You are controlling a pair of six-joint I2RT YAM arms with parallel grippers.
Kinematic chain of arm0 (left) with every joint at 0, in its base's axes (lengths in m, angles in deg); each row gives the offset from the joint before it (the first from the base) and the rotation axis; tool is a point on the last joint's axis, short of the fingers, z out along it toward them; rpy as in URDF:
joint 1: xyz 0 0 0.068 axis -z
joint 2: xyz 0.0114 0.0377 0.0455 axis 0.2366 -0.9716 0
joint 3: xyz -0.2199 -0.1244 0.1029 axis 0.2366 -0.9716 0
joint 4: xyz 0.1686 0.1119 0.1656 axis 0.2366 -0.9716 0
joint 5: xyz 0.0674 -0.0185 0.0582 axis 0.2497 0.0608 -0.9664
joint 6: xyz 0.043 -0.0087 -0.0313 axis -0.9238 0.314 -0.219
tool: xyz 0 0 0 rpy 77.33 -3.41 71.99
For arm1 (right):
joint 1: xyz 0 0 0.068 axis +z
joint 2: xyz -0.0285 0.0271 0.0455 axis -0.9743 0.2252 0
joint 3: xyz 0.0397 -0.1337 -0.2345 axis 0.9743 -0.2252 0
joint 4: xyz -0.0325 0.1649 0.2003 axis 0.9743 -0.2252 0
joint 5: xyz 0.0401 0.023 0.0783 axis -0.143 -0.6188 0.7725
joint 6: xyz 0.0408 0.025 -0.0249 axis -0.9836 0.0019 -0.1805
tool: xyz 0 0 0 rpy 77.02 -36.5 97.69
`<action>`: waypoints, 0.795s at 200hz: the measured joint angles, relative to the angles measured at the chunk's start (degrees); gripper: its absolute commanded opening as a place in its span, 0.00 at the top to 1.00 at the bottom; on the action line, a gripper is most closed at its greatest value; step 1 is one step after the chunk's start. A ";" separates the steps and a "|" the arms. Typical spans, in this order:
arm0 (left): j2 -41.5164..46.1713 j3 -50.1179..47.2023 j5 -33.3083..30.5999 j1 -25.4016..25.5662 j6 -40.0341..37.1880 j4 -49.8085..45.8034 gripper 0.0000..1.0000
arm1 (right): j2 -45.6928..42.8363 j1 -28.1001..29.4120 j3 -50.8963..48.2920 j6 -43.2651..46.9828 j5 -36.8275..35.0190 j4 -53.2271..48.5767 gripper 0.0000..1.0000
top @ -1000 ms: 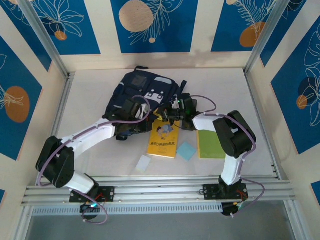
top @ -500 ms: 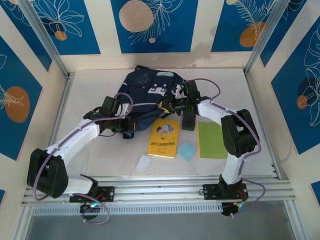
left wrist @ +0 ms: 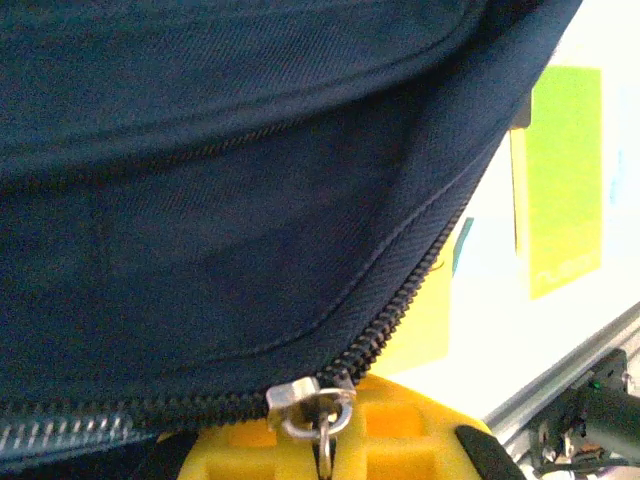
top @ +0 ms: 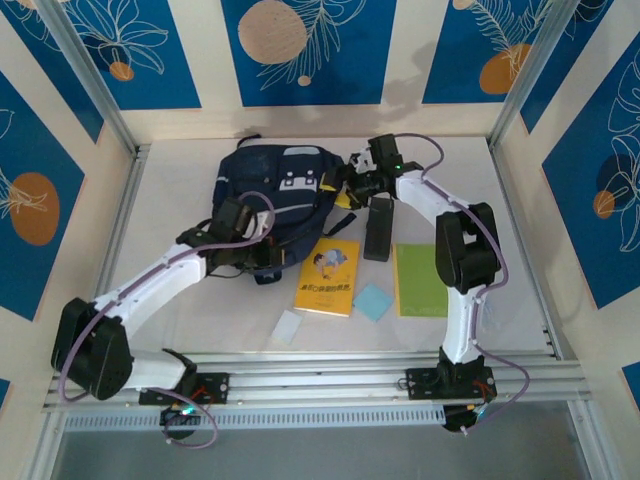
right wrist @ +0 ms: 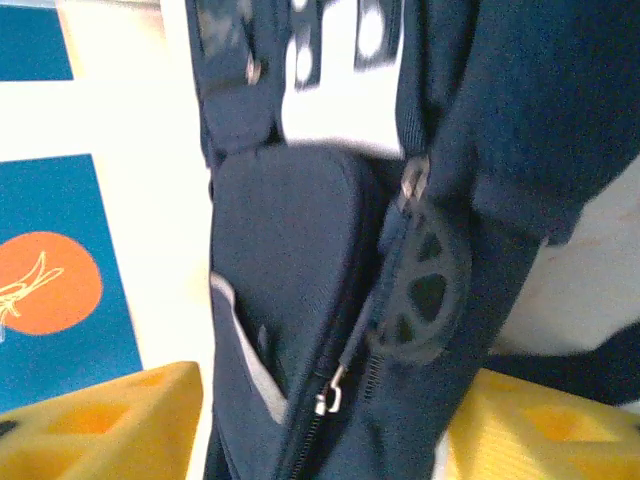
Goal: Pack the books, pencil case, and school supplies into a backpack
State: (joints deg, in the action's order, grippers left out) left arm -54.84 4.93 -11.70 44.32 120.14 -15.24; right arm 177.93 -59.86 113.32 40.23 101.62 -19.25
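Lying at the far middle of the table (top: 500, 220), the backpack (top: 275, 190) has the left gripper (top: 258, 258) clamped shut on its near zipped edge; the right gripper (top: 350, 185) stands wide open astride its right side, gripping nothing; the pencil case (top: 378, 228) lies just beside it; nearer lie the yellow-orange book (top: 328, 276), lime green book (top: 421, 280), light-blue pad (top: 373, 301) and white piece (top: 287, 327).

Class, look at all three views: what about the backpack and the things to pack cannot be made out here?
- Top view: whether the backpack is unzipped; too small to tell.
- Left wrist view: whether the left claw pinches the zipper pull; the bottom edge cuts it off.
- Right wrist view: the white patch and its print; blurred.
- Top view: the yellow book and its title; too small.
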 measured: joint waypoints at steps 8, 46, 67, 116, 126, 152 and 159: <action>-2.05 0.72 0.15 0.79 1.51 1.20 1.00 | -1.70 -0.61 -2.78 -1.01 -0.87 0.98 0.21; -10.60 4.07 0.72 3.74 8.70 9.44 1.00 | -16.72 -0.68 -20.90 -4.72 -3.82 2.75 0.07; -13.49 6.01 0.74 5.38 12.11 14.60 1.00 | -25.99 -0.13 -28.81 -7.06 -5.03 3.80 0.00; -17.25 8.28 1.62 8.81 17.31 22.16 1.00 | -31.45 4.04 -38.47 -17.55 -8.26 14.14 0.00; -17.25 8.28 1.60 9.35 17.70 22.23 1.00 | -29.51 4.85 -38.62 -19.45 -8.81 16.59 0.01; -17.25 8.11 1.53 10.47 18.56 22.14 1.00 | -22.86 6.05 -38.34 -23.41 -10.19 23.34 0.25; -17.22 7.85 1.51 10.58 18.78 22.01 1.00 | -21.33 6.34 -38.16 -24.09 -10.19 24.50 0.51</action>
State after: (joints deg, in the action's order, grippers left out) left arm -72.07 12.77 -10.19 54.90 138.91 6.77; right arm 156.60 -53.52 75.15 16.15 91.44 5.25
